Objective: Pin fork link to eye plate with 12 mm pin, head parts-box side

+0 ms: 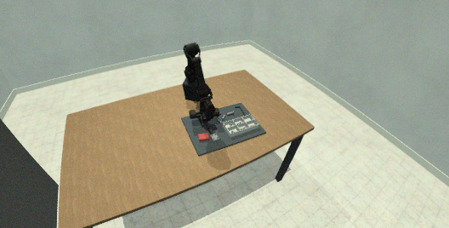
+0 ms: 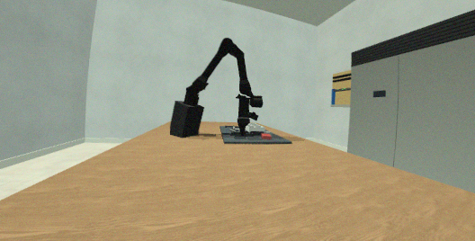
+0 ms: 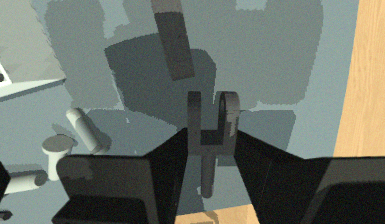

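Observation:
In the wrist view my gripper is shut on the grey fork link, held by its base, with its two cheeks pointing away from me above the grey mat. A dark flat bar, which looks like the eye plate, lies on the mat beyond the fork, apart from it. Several light pins lie and stand on the mat at the left. In the top view the gripper is low over the mat; in the exterior view it points straight down.
A white parts box with compartments sits on the mat's right part. A red block lies near the mat's front left. The arm's black base stands behind the mat. The table edge is close on the right.

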Available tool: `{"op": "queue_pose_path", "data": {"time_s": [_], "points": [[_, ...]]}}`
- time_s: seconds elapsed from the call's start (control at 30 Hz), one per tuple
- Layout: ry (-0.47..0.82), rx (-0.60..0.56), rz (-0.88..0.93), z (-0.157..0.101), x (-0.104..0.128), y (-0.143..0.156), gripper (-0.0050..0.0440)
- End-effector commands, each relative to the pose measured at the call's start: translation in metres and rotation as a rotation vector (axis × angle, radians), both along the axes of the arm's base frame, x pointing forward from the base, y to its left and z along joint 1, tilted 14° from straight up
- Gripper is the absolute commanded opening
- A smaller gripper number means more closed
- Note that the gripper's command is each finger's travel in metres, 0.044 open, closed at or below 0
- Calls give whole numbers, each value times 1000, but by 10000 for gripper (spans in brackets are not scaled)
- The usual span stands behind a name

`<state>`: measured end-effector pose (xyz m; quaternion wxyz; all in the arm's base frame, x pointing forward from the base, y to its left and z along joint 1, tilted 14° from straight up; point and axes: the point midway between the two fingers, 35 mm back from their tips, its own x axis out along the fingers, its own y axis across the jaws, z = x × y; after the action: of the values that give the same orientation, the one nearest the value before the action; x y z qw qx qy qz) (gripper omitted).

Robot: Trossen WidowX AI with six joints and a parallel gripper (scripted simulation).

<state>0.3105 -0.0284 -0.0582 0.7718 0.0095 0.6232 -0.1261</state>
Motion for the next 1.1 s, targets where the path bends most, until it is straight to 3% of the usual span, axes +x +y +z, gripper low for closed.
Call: {"op": "queue_pose_path", "data": {"time_s": [0.0,1.07], "points": [[3,29,17,-3,0,9,124],[35,-8,200,-3,0,9,124]]}}
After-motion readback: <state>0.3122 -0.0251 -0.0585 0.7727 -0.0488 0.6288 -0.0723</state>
